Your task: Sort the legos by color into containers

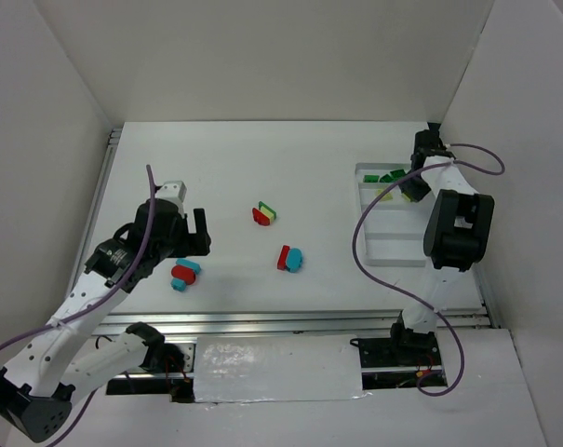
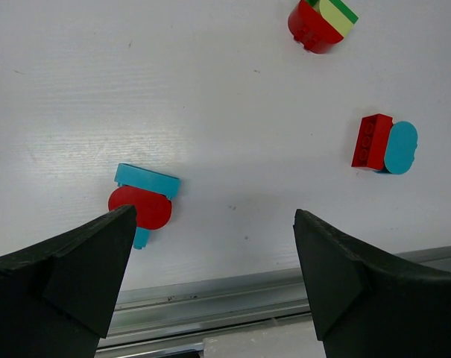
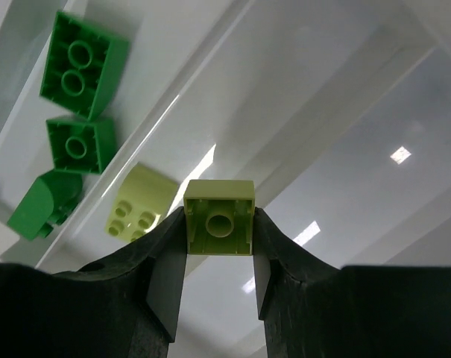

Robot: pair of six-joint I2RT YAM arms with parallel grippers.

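Note:
My right gripper (image 3: 219,242) is shut on a yellow-green lego (image 3: 218,218) and holds it over the white tray (image 1: 372,240) at the right. In the tray lie three dark green legos (image 3: 80,63) in one compartment and one yellow-green lego (image 3: 141,201) in the compartment beside it. My left gripper (image 2: 214,246) is open and empty above the table's near edge. A red and cyan pile (image 2: 142,200) lies by its left finger (image 2: 68,261). A red brick with a cyan one (image 2: 385,142) and a red, yellow-green and green stack (image 2: 320,21) lie further off.
A metal rail (image 2: 232,298) runs along the table's near edge under my left gripper. White walls enclose the table on the left, back and right. The right arm (image 1: 453,228) stands over the tray's right side.

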